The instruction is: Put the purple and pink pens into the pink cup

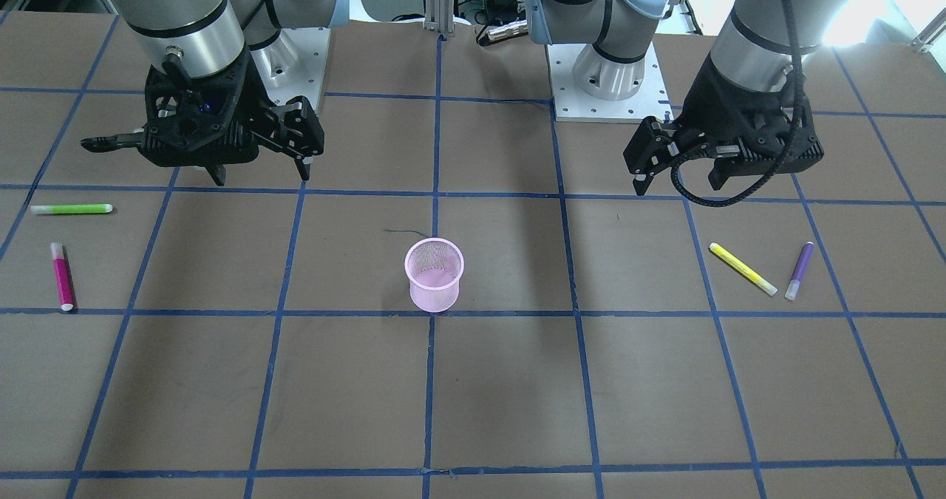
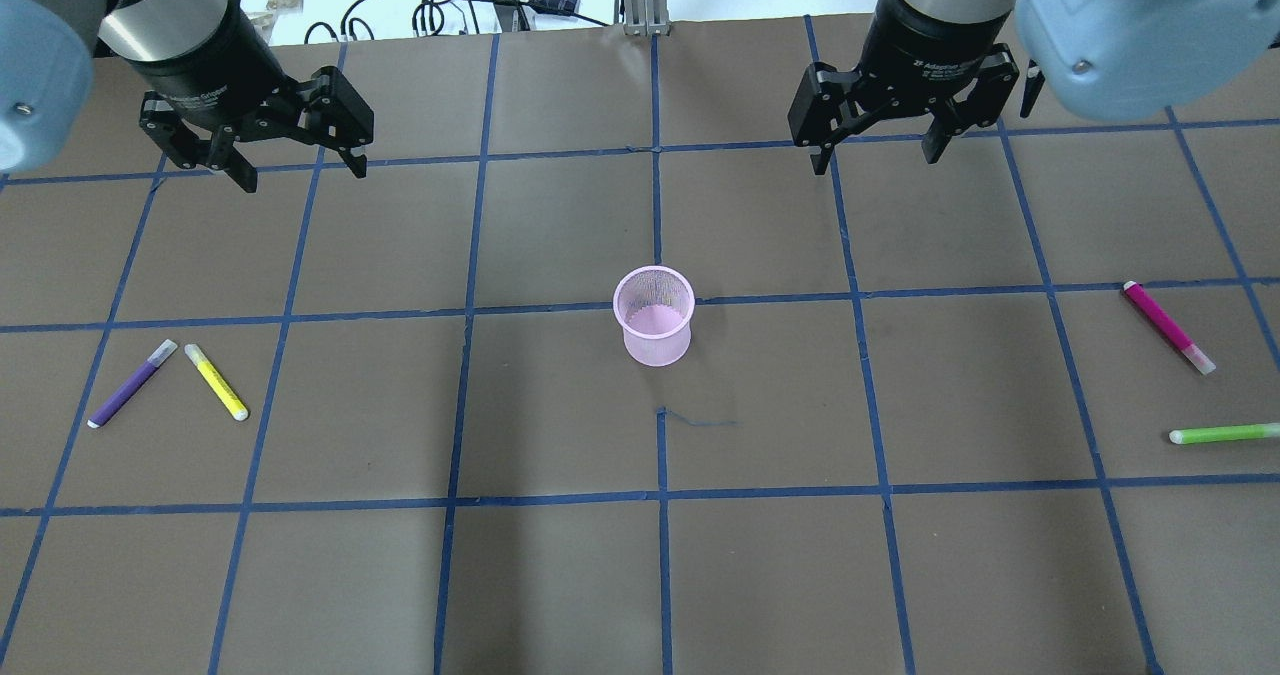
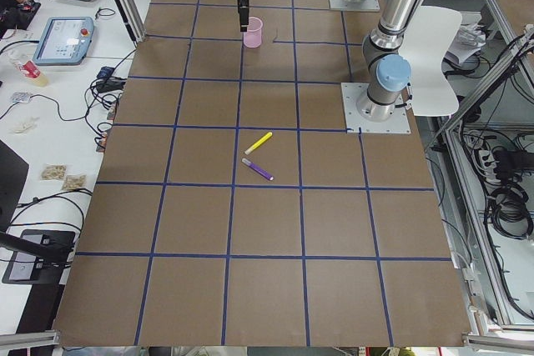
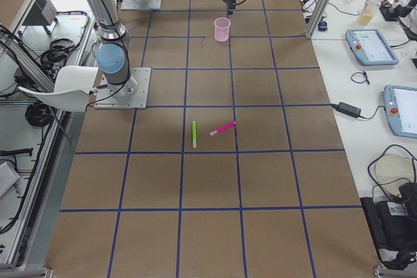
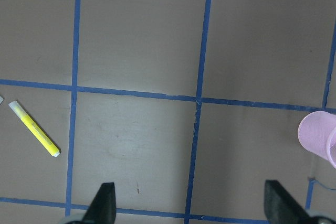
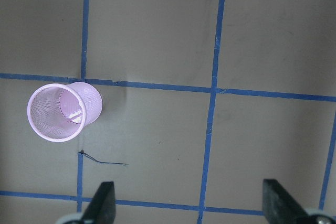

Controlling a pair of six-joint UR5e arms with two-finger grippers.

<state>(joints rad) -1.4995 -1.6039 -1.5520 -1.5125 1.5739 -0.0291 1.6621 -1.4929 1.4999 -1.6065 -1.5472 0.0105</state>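
Observation:
The pink mesh cup [image 2: 655, 317] stands upright and empty at the table's middle; it also shows in the front view [image 1: 434, 274]. The purple pen [image 2: 130, 385] lies flat on my left side, next to a yellow pen. The pink pen [image 2: 1168, 327] lies flat on my right side. My left gripper [image 2: 300, 175] is open and empty, held above the table far behind the purple pen. My right gripper [image 2: 878, 158] is open and empty, above the table behind and to the right of the cup. The right wrist view shows the cup [image 6: 63, 111] at its left.
A yellow pen [image 2: 216, 383] lies just right of the purple pen, their far ends close together. A green pen [image 2: 1225, 434] lies nearer my base than the pink pen. The brown table surface [image 2: 660, 575] carries a blue tape grid.

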